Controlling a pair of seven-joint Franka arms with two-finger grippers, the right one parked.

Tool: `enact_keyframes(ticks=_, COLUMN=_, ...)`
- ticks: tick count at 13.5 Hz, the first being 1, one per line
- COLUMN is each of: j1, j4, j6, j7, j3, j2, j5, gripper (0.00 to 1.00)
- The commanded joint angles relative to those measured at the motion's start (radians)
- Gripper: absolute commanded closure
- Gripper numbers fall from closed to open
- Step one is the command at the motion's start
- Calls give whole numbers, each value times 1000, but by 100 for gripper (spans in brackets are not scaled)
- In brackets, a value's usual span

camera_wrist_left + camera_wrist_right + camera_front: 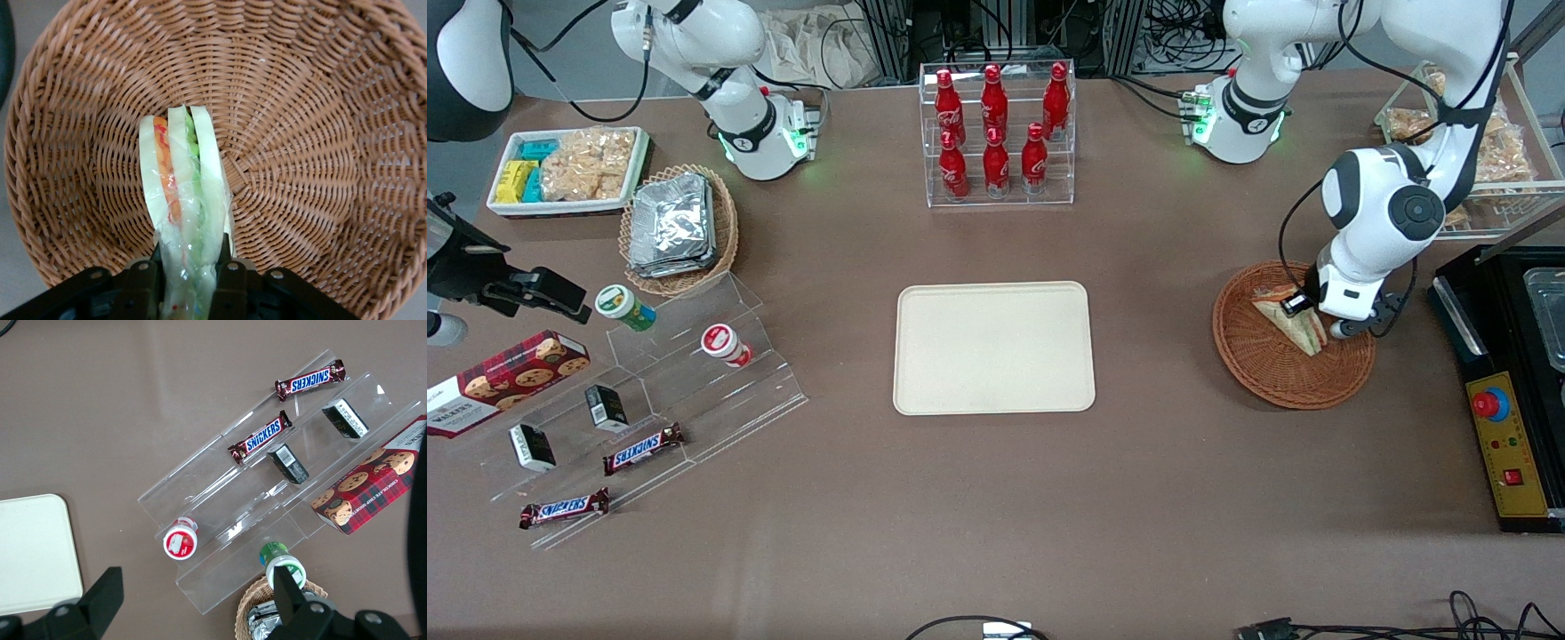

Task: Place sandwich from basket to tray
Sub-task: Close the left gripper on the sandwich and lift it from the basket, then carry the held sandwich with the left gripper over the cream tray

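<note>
Jaws of the left gripper (191,277) are closed on the clear-wrapped triangular white-bread sandwich (181,200) inside the round reddish-brown wicker basket (320,133); grasp appears complete, while lift and transfer to the bare cream-beige rectangular tray (994,347) remain.

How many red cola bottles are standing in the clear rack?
6, all upright in the clear rack: three on the upper step, three on the lower step nearer the front camera. None appear hidden. The pincer grips the sandwich in the basket.
</note>
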Motion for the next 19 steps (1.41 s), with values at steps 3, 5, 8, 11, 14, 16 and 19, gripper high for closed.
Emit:
enact_keyframes(ticks=3, j1=-12, j4=147, j6=-348, j7=38, j3=-8, j2=-156, j5=0, gripper=100)
enact_keyframes(ticks=5, j1=-14, j4=344, j6=-617, j7=92, j3=-8, j2=-161, j5=0, gripper=100)
enact_keyframes(ticks=8, j1=-17, j4=679, j6=-963, j7=196, j3=-11, j2=-135, j5=0, gripper=100)
enact_keyframes(ticks=11, j1=-29, j4=912, j6=-1146, j7=282, j3=-59, j2=-107, j5=3, gripper=100)
enact_keyframes(ticks=14, j1=-27, j4=1104, j6=-1310, j7=401, j3=-178, j2=-66, j5=3, gripper=100)
enact_keyframes(ticks=16, j1=-27, j4=1150, j6=-1320, j7=403, j3=-261, j2=-52, j5=-8, gripper=100)
enact_keyframes(ticks=19, j1=-29, j4=1207, j6=-1317, j7=242, j3=-403, j2=3, j5=-13, gripper=100)
